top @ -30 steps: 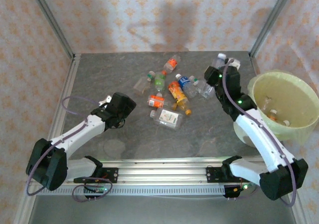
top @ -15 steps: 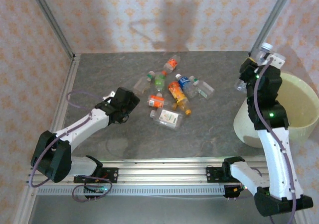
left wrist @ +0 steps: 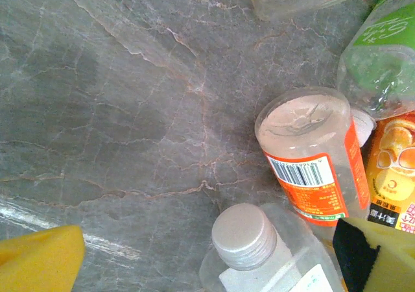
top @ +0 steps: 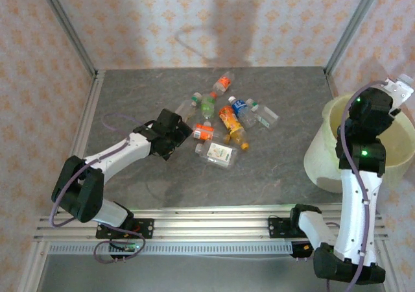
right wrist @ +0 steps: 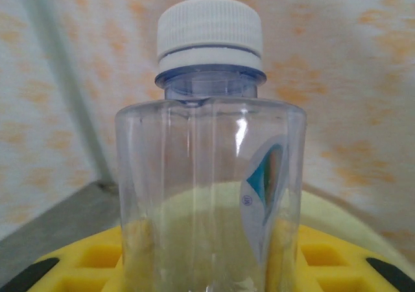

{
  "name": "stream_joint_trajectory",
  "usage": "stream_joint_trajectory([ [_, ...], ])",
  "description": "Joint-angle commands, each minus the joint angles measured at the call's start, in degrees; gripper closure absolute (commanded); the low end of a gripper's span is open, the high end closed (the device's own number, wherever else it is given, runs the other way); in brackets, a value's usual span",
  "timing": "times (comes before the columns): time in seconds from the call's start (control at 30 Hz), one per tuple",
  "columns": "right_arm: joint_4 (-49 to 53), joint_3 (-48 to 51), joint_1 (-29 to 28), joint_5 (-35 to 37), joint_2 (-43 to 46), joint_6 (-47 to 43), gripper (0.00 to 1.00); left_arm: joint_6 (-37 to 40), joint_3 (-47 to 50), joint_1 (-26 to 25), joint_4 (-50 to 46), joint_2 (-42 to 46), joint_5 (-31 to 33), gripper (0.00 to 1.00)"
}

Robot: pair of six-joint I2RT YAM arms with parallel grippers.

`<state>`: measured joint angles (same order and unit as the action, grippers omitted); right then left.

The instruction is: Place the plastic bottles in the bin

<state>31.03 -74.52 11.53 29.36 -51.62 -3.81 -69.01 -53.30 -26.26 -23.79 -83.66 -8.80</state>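
1. A grey, stone-patterned bench (top: 130, 104) carries everything.
2. The bin (top: 318, 159), a wide pale yellow-green bucket, stands at the bench's right edge.
3. A heap of plastic bottles (top: 220, 120) lies mid-bench, touching and overlapping. They look empty, so they are probably light, thin-walled, slippery and easy to crush.
4. The right gripper (top: 397, 87) is closed on the lower body of a clear white-capped bottle (right wrist: 211, 175) and holds it over the bin.
5. The left gripper (top: 180, 133) is spread wide and empty, just beside an orange-labelled bottle (left wrist: 318, 159). Gripping across that bottle's labelled middle seems the safest hold.
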Motion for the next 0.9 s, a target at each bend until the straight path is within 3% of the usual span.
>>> stream_joint_trajectory([
  [0.0,0.53,2.86,2.7,8.96,0.42,-4.05,0.67,-0.96,0.9,-0.63,1.21,0.83,0.83,0.0],
  [0.2,-3.37,10.24,3.52,16.34,1.93,-4.01,0.65,-1.01,-0.06,-0.96,0.79,1.17,3.61,0.0],
  [0.3,-4.11,13.13,4.01,16.17,2.94,-2.78,0.64,-0.12,-0.85,-1.1,-0.66,1.38,4.33,0.0],
  [0.63,-6.4,17.08,4.63,24.98,2.19,6.32,0.25,-0.27,-1.09,-1.57,-0.41,1.91,6.8,0.0],
  [0.87,-0.07,15.37,4.56,18.8,5.37,18.17,0.05,-3.43,-0.47,-1.6,4.11,2.27,8.94,0.0],
])
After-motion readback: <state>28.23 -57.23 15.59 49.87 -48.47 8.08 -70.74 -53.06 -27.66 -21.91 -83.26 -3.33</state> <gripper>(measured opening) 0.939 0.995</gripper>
